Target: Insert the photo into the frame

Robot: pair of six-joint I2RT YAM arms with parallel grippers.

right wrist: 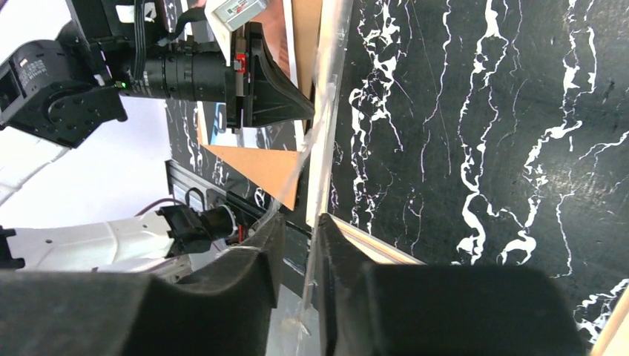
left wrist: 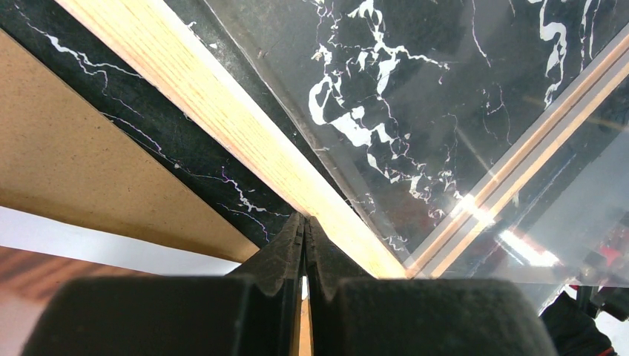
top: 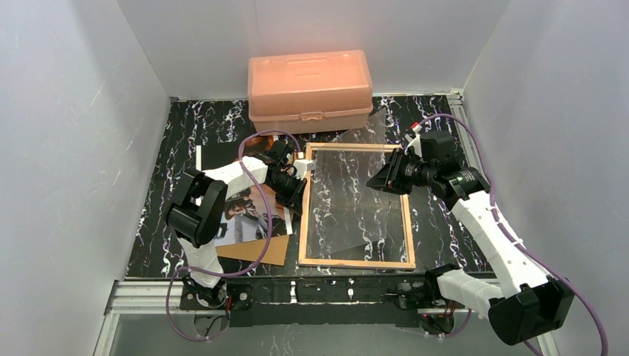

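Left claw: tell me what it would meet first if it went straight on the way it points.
The tan rail of the frame: the shut left claw sits tip-first right at it, possibly already touching. Beyond the rail lies the clear sheet.

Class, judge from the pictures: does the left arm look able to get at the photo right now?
Probably yes: the photo lies face up under that arm, nothing on it. Its pincer, shut at the frame rail, would have to open first.
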